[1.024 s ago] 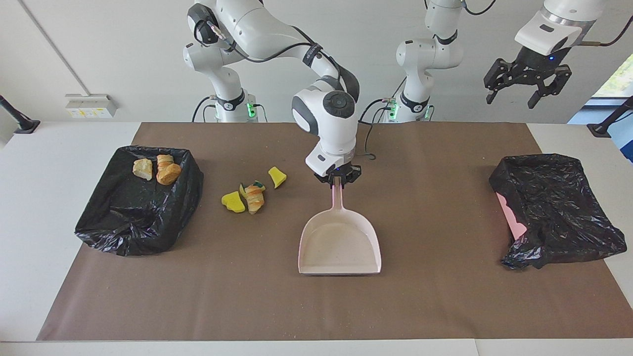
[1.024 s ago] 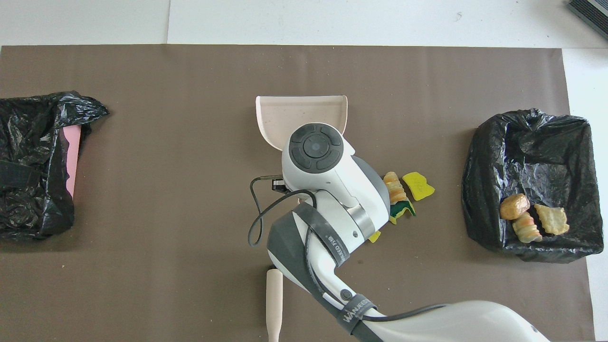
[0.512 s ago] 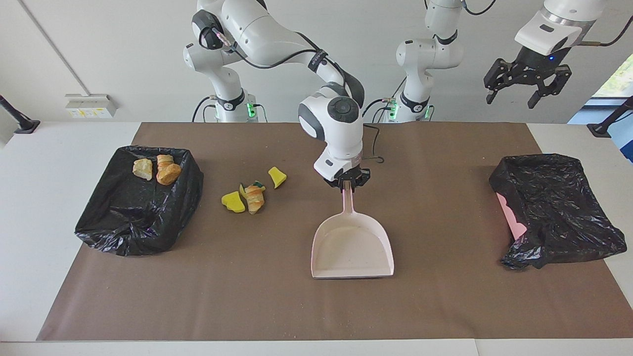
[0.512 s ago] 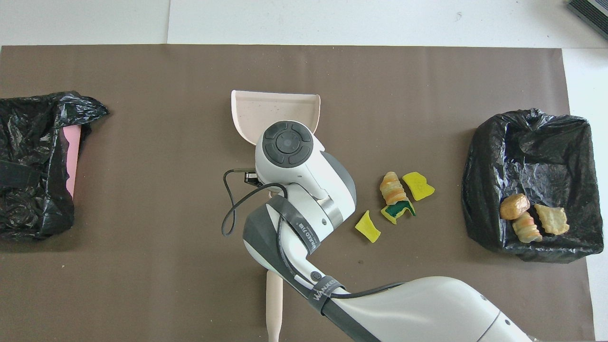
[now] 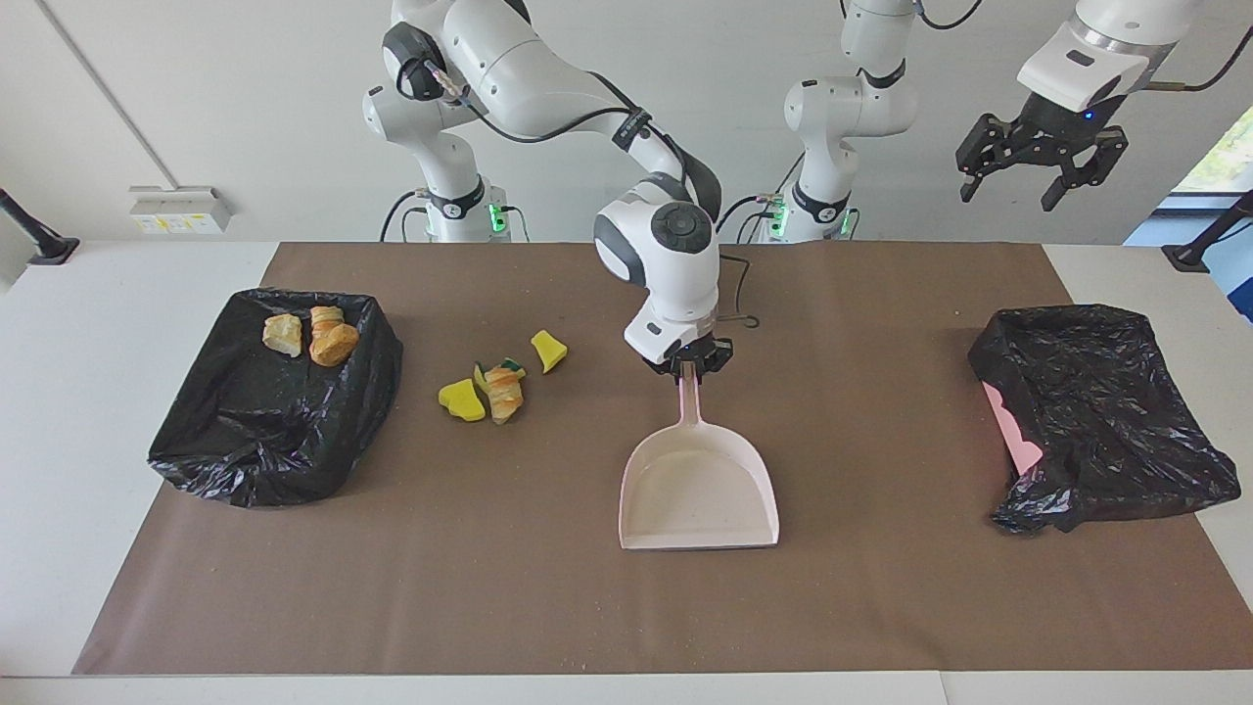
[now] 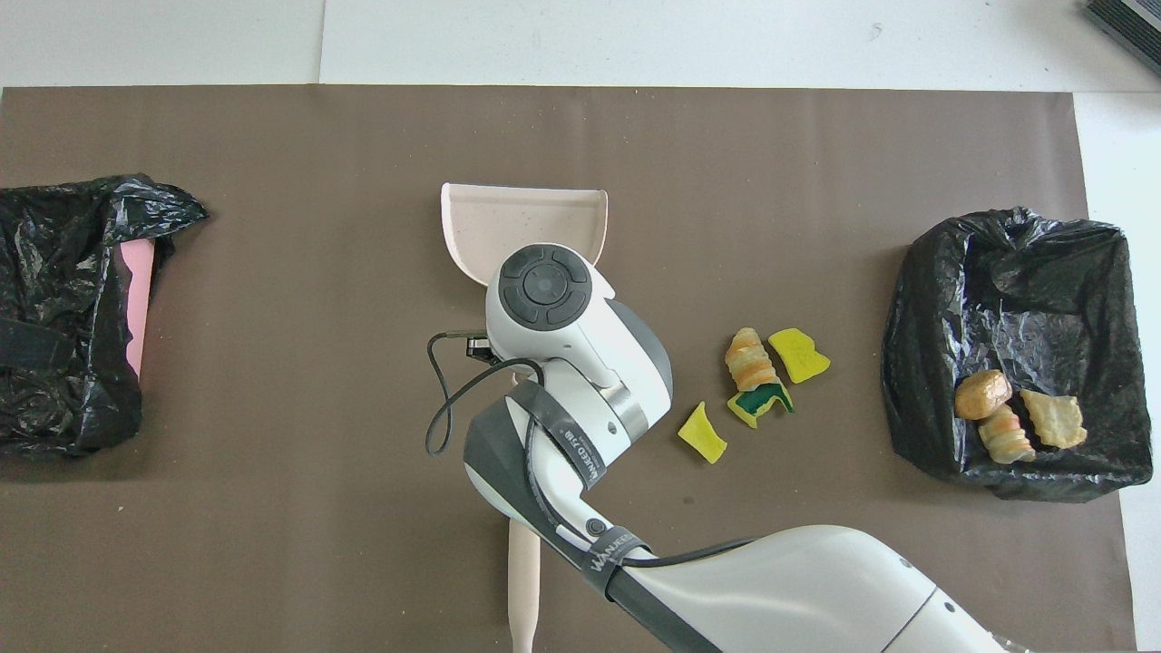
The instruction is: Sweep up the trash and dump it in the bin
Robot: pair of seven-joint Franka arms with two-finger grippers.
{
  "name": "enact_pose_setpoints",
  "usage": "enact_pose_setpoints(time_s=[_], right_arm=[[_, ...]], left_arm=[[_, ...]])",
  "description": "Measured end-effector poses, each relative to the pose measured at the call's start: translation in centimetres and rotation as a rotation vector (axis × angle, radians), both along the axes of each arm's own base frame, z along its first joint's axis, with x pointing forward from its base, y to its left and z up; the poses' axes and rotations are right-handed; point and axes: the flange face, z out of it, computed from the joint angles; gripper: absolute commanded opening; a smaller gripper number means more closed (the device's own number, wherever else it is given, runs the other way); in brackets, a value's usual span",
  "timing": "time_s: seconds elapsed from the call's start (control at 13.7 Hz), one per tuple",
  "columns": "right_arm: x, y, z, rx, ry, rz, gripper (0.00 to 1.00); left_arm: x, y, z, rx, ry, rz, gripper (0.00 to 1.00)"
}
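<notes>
Right hand (image 5: pixel 691 364) clamped on the handle tip of the dustpan (image 5: pixel 699 490), pan flat on the worktop (image 5: pixel 881 607), mouth facing away from the robots, likely staged for sweeping. Loose trash (image 5: pixel 494 390) lies off toward the right arm's end; more scraps sit in the bin (image 5: pixel 264 431) past them. Brush handle (image 6: pixel 523 589) lies just under that arm. Left hand (image 5: pixel 1041 166) waits high, jaws spread, off behind the second bag (image 5: pixel 1106 421)

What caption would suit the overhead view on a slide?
Right gripper holds an empty dustpan by its handle, beside loose scraps; three more lie in the bin.
</notes>
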Motion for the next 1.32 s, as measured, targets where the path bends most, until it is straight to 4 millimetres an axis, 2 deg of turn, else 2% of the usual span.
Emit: enact_pose_setpoints(time_s=[0.07,0.15,0.29,0.44,0.59,0.73,0.88,1.02,1.32], right_arm=[[0.0,0.0,0.0,0.0,0.0,0.001,0.92],[0.0,0.0,0.0,-0.001,0.0,0.0,1.0],[0.2,-0.2,0.1,0.0,-0.003,-0.003,1.0],[0.2,-0.2,1.4,0.007,-0.017,-0.004,1.0],[-0.4,-0.6,4.1,0.0,-0.022,0.001,1.0],[-2.0,-1.2,7.6,-0.004,-0.004,0.004,1.0],[-4.9,-1.5,10.5,0.006,0.023,0.011,1.0],[-9.2,-1.3,11.8,-0.027,0.048,0.053,1.0],[-18.8,0.1,10.4,-0.037,0.149,0.127,1.0]], left_arm=[[0.0,0.0,0.0,0.0,0.0,0.0,1.0],[0.0,0.0,0.0,0.0,0.0,0.0,1.0],[0.0,0.0,0.0,0.0,0.001,0.0,1.0],[-0.1,-0.2,0.0,0.0,0.004,-0.004,1.0],[-0.3,-0.5,-0.1,0.001,0.007,-0.01,1.0],[-0.7,-0.9,-0.8,0.003,0.021,-0.018,1.0],[-0.4,-2.2,-2.1,0.003,0.018,-0.039,1.0],[0.5,-5.1,-4.3,0.001,-0.018,-0.043,1.0],[1.8,-14.1,-11.6,-0.007,-0.045,-0.024,1.0]])
